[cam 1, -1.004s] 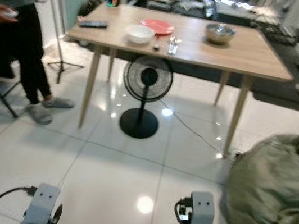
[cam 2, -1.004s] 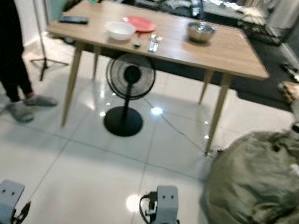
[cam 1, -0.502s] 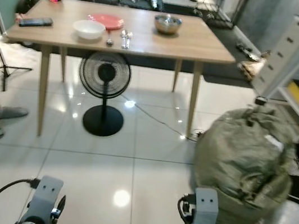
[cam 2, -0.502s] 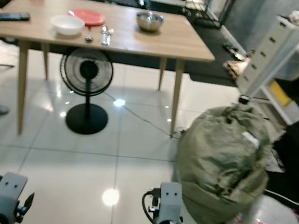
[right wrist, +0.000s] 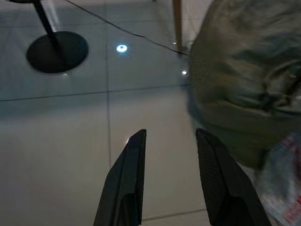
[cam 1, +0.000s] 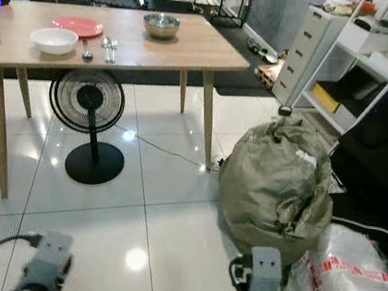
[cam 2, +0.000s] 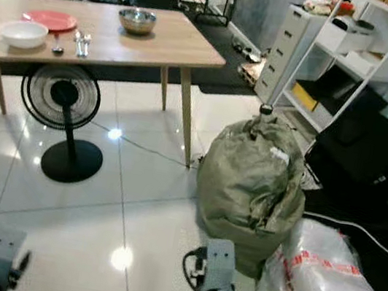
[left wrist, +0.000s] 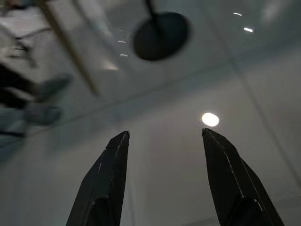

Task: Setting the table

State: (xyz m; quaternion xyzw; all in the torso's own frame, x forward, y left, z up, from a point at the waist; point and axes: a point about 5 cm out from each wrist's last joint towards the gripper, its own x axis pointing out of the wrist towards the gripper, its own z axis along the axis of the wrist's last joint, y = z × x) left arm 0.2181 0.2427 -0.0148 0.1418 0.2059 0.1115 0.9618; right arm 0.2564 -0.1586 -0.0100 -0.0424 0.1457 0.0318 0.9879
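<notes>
Both grippers hang low over the tiled floor, jaws parted and holding nothing.

Well ahead of the left gripper (left wrist: 162,181), the wooden table (cam 1: 195,42) carries a white bowl (cam 1: 53,40), red plate (cam 1: 78,25), cutlery (cam 1: 108,48) and steel bowl (cam 1: 161,25). Just beyond the right gripper (right wrist: 169,179) sits an olive sack (right wrist: 244,80).

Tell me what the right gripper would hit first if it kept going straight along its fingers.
Most likely the green sack: the right gripper hangs open, pointing forward, nearly level, with the green sack just ahead.
</notes>
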